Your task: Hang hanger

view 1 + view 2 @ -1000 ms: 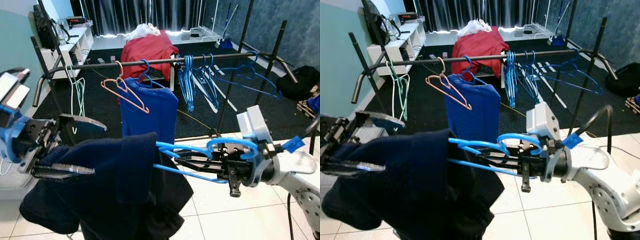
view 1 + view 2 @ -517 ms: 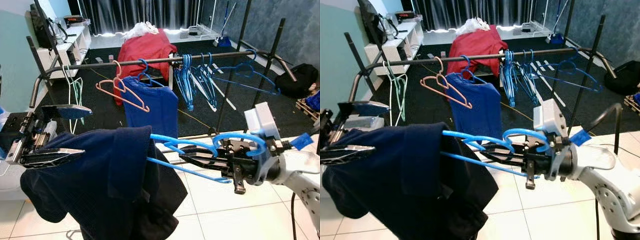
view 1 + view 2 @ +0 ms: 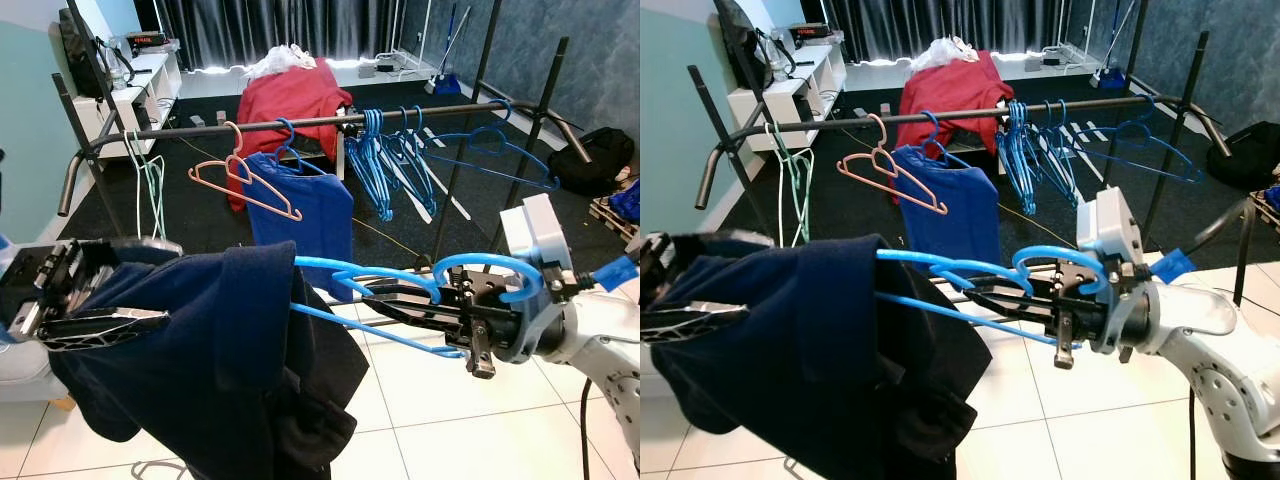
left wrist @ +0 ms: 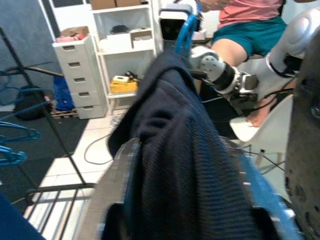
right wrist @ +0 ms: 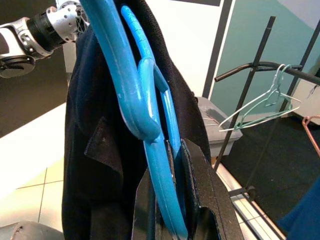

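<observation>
A blue plastic hanger (image 3: pixel 385 280) runs into a dark navy garment (image 3: pixel 220 350) held up in front of me. My right gripper (image 3: pixel 385 300) is shut on the hanger's upper part, and the hook (image 3: pixel 490 268) curls back over its wrist. The right wrist view looks along the hanger (image 5: pixel 150 150) into the dark cloth (image 5: pixel 100 130). At the left, my left gripper (image 3: pixel 168 282) is open around the garment's far shoulder, with cloth bunched between its fingers (image 4: pixel 115 185). The black clothes rail (image 3: pixel 300 123) stands beyond, above the garment.
The rail carries a pink hanger (image 3: pixel 240 185), a blue shirt (image 3: pixel 300 215), several blue hangers (image 3: pixel 385 165) and a pale green one (image 3: pixel 150 190). A red cloth (image 3: pixel 290 95) lies behind. A seated person (image 4: pixel 250 30) and white shelves (image 4: pixel 120 50) appear in the left wrist view.
The left gripper's fingers have come closer together, and the cloth lies between them. The hanger has risen slightly with the right gripper. The rack has barely shifted in view.
</observation>
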`<state>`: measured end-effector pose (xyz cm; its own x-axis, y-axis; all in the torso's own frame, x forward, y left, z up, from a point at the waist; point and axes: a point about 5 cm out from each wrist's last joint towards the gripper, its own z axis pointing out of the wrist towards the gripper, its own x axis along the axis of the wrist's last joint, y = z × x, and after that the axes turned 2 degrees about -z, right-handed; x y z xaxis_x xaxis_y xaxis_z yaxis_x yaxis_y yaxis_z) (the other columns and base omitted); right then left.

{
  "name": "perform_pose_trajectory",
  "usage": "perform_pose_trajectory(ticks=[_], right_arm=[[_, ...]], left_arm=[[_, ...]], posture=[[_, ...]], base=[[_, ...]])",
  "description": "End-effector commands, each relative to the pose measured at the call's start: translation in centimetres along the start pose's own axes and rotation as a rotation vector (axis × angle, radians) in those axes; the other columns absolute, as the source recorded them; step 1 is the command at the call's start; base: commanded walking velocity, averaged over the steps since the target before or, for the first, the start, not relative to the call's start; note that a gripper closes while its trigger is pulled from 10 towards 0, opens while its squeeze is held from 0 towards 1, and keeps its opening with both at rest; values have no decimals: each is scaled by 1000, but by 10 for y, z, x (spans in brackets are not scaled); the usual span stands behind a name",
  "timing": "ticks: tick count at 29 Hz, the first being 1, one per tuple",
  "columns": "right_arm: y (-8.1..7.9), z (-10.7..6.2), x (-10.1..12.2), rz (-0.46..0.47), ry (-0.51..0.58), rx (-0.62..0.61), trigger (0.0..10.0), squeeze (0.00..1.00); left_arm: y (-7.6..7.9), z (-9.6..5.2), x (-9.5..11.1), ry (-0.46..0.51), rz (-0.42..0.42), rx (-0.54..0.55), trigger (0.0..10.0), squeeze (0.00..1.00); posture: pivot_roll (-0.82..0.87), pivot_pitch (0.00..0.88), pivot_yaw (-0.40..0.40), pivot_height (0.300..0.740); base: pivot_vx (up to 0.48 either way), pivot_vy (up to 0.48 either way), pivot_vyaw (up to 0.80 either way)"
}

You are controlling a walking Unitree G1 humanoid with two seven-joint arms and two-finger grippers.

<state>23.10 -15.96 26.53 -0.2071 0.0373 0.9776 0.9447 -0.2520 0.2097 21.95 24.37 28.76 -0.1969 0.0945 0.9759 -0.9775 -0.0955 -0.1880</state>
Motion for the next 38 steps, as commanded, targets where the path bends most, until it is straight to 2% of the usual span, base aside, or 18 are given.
perform_pose_trajectory(ticks=[1, 8, 10, 15, 16, 18, 21, 22, 24, 26, 27, 30, 31, 34, 38], right_arm=[[9, -8, 11, -21, 71, -81, 0, 0], [11, -8, 11, -27, 67, -100, 0, 0], [11, -8, 11, -27, 67, -100, 0, 0], [14, -12, 10, -36, 44, -123, 0, 0], [13, -21, 0, -36, -57, -123, 0, 0], [13, -21, 0, -36, -57, -123, 0, 0], [13, -46, -27, -15, -331, -147, 0, 0], [13, -46, -27, -15, -331, -147, 0, 0], [14, -56, -37, -6, -420, -177, 0, 0], [14, -56, -39, -5, -424, -182, 0, 0], [14, -54, -38, -7, -411, -183, 0, 0], [14, -52, -37, -8, -398, -183, 0, 0], [15, -48, -34, -15, -356, -183, 0, 0], [15, -46, -32, -19, -341, -179, 0, 0], [15, -46, -31, -32, -341, -167, 0, 0]], left_arm=[[4, 1, -7, 6, -44, -24, 0, 0], [4, 6, -13, -43, -57, -36, 0, 0], [4, 6, -13, -43, -57, -36, 0, 0], [2, 3, -15, -113, -46, -9, 0, 0], [-3, -3, -11, -141, -13, 28, 0, 0], [-3, -3, -11, -141, -13, 28, 0, 0], [-12, -17, 3, -193, 58, 104, 0, 0], [-12, -17, 3, -193, 58, 104, 0, 0], [-13, -19, 7, -207, 73, 115, 0, 0], [-13, -17, 7, -205, 79, 119, 0, 0], [-14, -14, 5, -200, 73, 126, 5176, 0], [-15, -12, 3, -196, 69, 131, 5176, 0], [-12, -4, 2, -148, 10, 92, 10000, 1000], [-10, 0, 0, -132, -10, 71, 10000, 1000], [-15, 2, -2, -147, 44, 113, 10000, 1000]], posture=[[-35, 0, 45, 740], [-38, 0, 48, 740], [-38, 0, 48, 740], [-38, 0, 49, 740], [-37, 0, 47, 740], [-37, 0, 47, 740], [-40, 0, 47, 740], [-40, 0, 47, 740], [-38, 0, 47, 740], [-38, 0, 49, 740], [-38, 0, 49, 740], [-38, 0, 49, 740], [-39, 0, 48, 740], [-39, 0, 48, 740], [-44, 0, 43, 740]], base=[[0, 0, 0], [0, 0, 0], [0, 0, 0], [0, 0, 0], [0, 0, 0], [0, 0, 0], [0, 0, 0], [0, 0, 0], [0, 0, 0], [0, 0, 0], [0, 0, 0], [0, 0, 0], [0, 0, 0], [0, 0, 0], [0, 0, 0]])
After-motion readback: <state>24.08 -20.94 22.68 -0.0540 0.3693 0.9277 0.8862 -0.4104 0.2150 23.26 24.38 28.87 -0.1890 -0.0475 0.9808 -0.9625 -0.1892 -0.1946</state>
